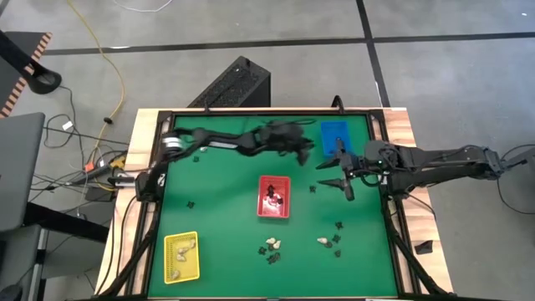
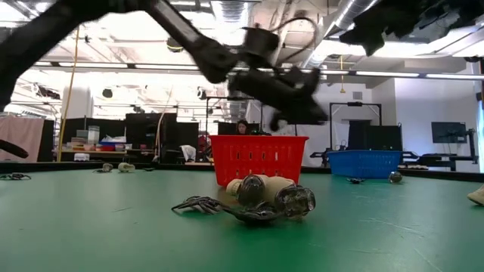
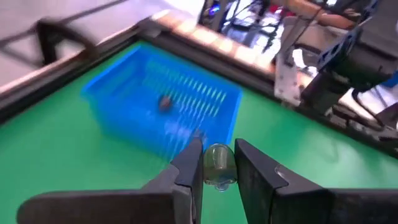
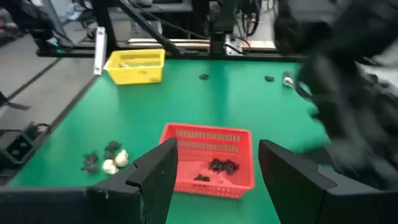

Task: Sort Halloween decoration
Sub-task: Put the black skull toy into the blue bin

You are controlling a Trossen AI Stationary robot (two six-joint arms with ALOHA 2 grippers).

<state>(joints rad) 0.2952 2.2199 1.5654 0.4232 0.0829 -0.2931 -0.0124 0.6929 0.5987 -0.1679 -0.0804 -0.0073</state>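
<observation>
My left gripper (image 1: 308,150) hangs in the air beside the blue tray (image 1: 334,130), shut on a small round, glassy decoration piece (image 3: 217,165). The blue tray (image 3: 161,106) lies just ahead of it with one small brown piece inside. My right gripper (image 1: 341,174) stands open and empty near the table's right side, facing the red tray (image 4: 211,140), which holds black pieces. More cream and black pieces (image 1: 273,244) lie loose on the green mat. The yellow tray (image 1: 181,237) holds cream lumps. My left gripper pinches the small round piece by its two sides (image 3: 210,163) between its two fingers, near their free ends. The fingers reach out almost level toward the blue tray. The piece is lifted clear of the mat.
The mat's raised black frame (image 1: 251,111) borders the work area. Loose pieces sit near the front edge (image 1: 323,242) and at the left (image 1: 191,203). In the low view a heap of pieces (image 2: 257,200) lies in front of the red tray (image 2: 261,159).
</observation>
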